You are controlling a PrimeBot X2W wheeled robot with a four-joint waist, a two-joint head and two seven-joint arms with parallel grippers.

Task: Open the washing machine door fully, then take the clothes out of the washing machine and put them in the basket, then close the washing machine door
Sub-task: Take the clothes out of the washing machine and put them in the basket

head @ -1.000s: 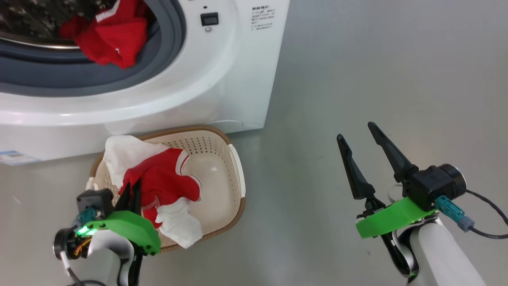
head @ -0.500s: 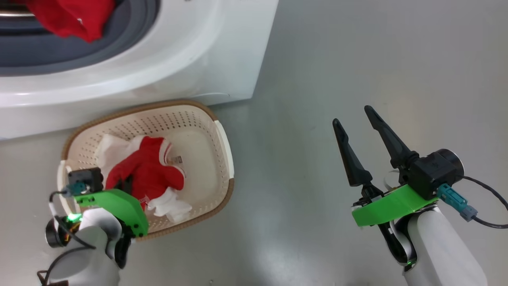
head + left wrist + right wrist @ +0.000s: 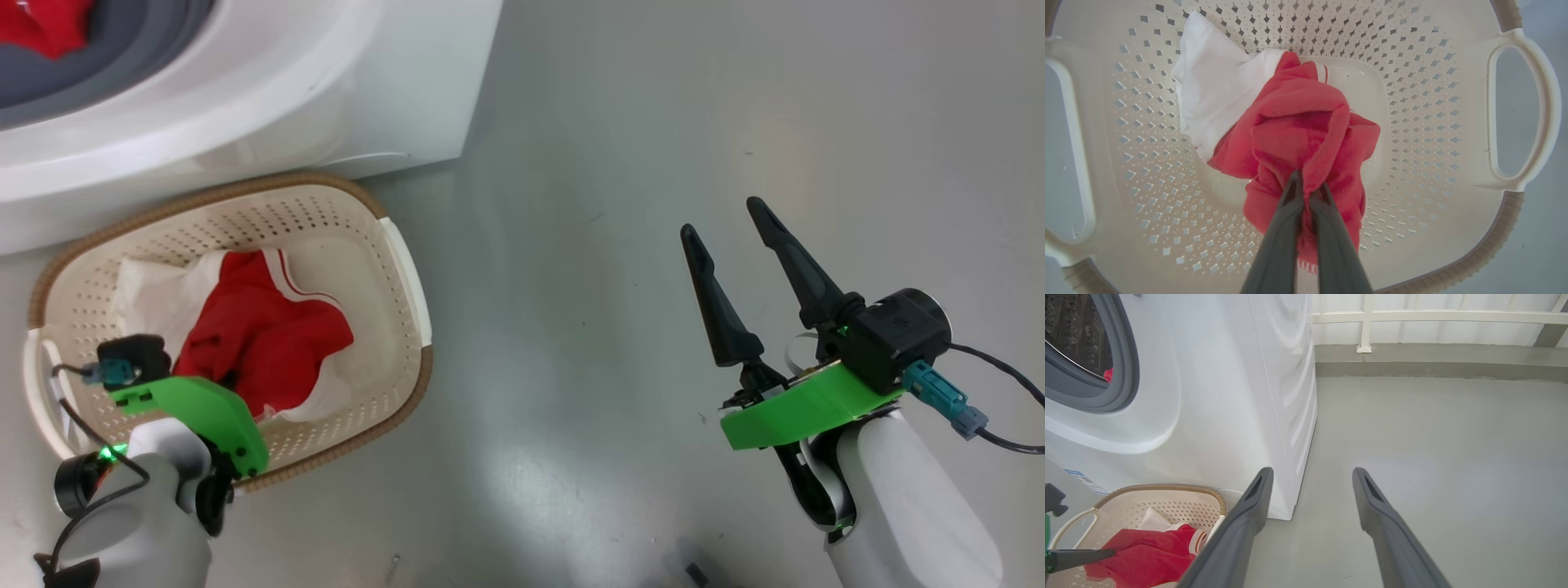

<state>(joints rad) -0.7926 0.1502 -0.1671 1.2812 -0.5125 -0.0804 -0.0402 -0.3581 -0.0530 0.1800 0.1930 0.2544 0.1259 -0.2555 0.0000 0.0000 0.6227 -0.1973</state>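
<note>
Label (blue-edged, print unreadable) low on washing machine, near basket

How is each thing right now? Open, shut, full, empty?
washing machine: mouth uncovered, red cloth inside.
basket: upright on the floor, partly filled.
red and white clothes: in the basket, gripped.
left gripper: jaws shut on those clothes.
right gripper: jaws open, empty.
</note>
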